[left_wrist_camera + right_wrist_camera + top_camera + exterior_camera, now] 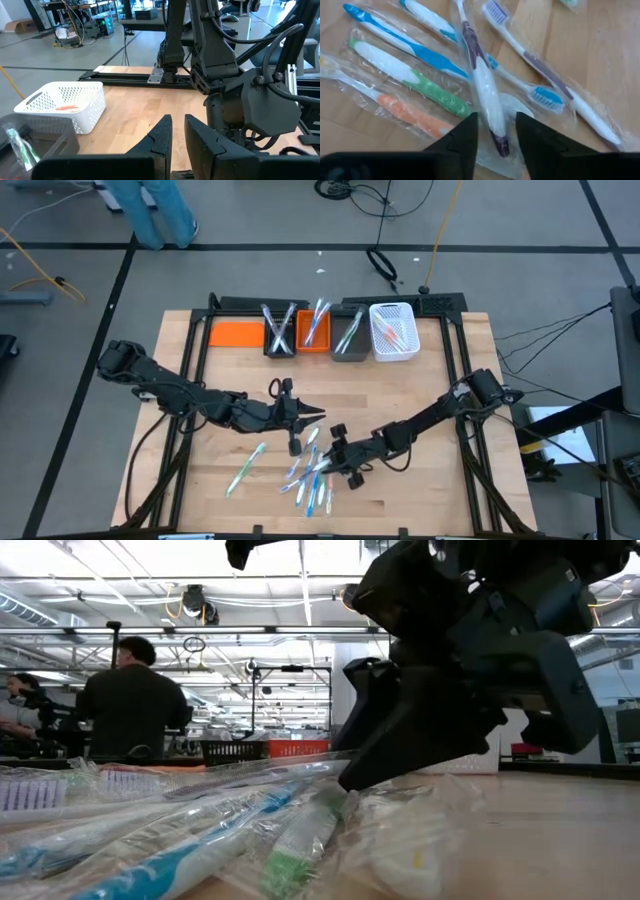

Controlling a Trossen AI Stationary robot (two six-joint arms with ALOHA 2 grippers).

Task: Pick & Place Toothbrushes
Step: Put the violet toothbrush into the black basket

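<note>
Wooden table (230,510), wrapped toothbrushes (310,475) fanned lengthwise

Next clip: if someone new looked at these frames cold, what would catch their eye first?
Probably the heap of wrapped toothbrushes on the near middle of the wooden table, with the right gripper down over it, jaws either side of a white and purple brush. Next, the row of bins along the far edge, notably the white basket at its right end. The left gripper hovers just left of centre, holding nothing.

Wooden table (440,480): wrapped toothbrushes (312,478), bins (318,332).
</note>
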